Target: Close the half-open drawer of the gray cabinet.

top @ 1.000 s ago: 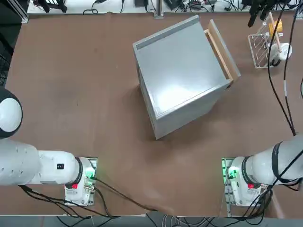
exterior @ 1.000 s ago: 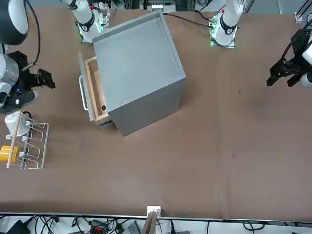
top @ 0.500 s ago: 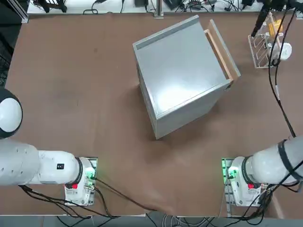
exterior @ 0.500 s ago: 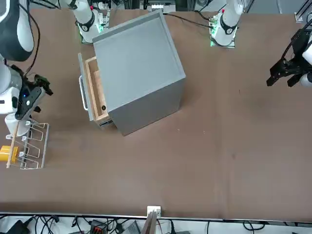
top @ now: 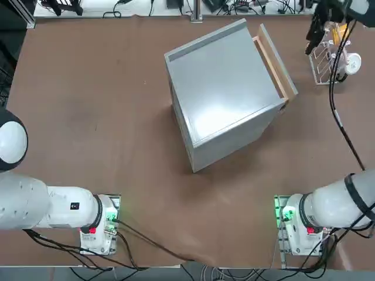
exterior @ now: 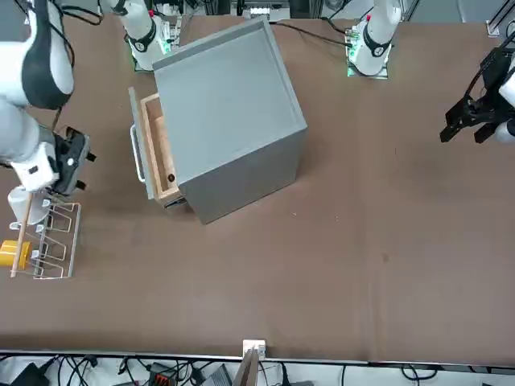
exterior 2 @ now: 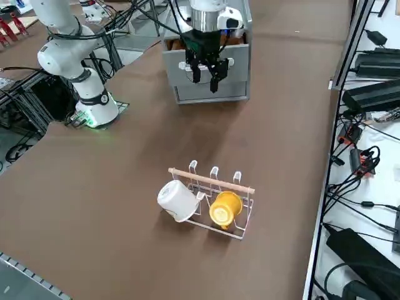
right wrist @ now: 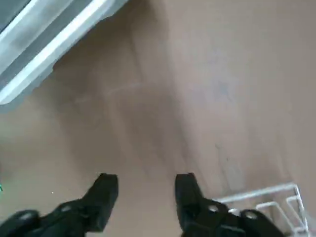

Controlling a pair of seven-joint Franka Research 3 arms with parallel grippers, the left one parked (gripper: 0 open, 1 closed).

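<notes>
On the brown surface [top: 117,129], the drawer [exterior: 161,149] sticks partway out of the big gray cabinet [top: 225,82], on the side toward the small white wire rack [exterior 2: 219,206]. Between the drawer's front and the rack, up above the surface, the right gripper [right wrist: 146,182] is open, with a gap between its two black fingers and nothing in it. The right arm [exterior: 36,141] has moved and tilted since the earlier picture, but the drawer has not moved.

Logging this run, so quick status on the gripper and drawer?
Right gripper open, empty, above table. Drawer half out of cabinet. Nothing seen blocking it.
</notes>
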